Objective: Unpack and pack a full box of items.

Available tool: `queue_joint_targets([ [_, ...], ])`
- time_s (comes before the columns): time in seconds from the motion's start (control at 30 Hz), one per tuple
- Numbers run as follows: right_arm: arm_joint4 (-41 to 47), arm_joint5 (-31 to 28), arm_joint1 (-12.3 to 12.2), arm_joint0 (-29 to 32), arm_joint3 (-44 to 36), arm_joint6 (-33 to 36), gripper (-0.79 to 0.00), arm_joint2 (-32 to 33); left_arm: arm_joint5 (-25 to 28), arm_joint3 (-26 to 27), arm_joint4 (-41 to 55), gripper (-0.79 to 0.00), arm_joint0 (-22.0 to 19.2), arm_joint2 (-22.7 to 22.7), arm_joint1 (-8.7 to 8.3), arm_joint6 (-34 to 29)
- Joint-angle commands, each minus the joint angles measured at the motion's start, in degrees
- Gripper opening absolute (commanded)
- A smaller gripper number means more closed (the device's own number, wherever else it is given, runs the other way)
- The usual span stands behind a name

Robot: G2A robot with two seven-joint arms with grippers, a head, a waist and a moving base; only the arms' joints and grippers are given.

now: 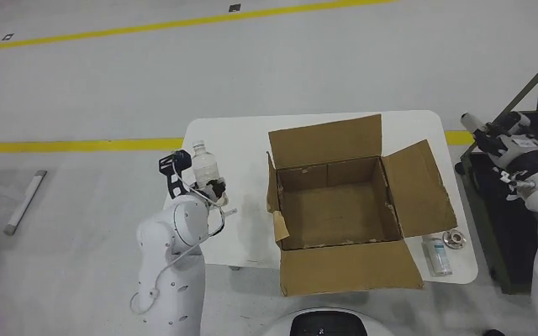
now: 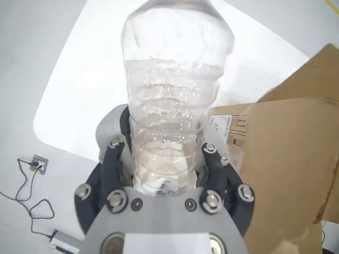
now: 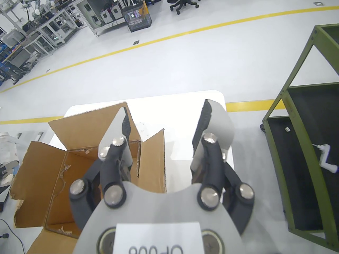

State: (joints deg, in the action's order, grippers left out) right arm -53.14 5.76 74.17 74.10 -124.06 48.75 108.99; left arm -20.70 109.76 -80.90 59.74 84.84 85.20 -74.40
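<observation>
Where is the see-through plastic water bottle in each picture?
Top view: clear plastic water bottle held in the left gripper, beside the open brown cardboard box.
Left wrist view: bottle in the centre, between the fingers.
Right wrist view: bottle at the edge, past the box's flap.
Shared landmark: the box.

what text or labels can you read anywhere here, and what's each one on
Sticker on the cardboard box: too small to read.
White tag at the right wrist: upside down, cut off, unreadable.
Print on the small container beside the box: too small.
Held water bottle: no print seen.
</observation>
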Motion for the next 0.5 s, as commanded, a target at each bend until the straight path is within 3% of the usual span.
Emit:
queue_joint_targets([
  [0.0,0.02,0.08,0.01,-0.02,-0.01,-0.04,0.0,-0.04,0.17,0.73,0.85,-0.785,-0.62,-0.67,0.06,-0.2],
  [0.2,1.01,-1.27,-0.11,1.99,0.56,0.27,0.0,-0.78,0.37,1.25,3.59,-0.785,-2.44,-1.96,0.2,-0.68],
  [0.47,5.97,2.24,-0.23,6.44,5.29,2.54,0.0,0.73,1.07,0.8,8.8,-0.785,-6.92,-4.2,0.48,-0.38],
])
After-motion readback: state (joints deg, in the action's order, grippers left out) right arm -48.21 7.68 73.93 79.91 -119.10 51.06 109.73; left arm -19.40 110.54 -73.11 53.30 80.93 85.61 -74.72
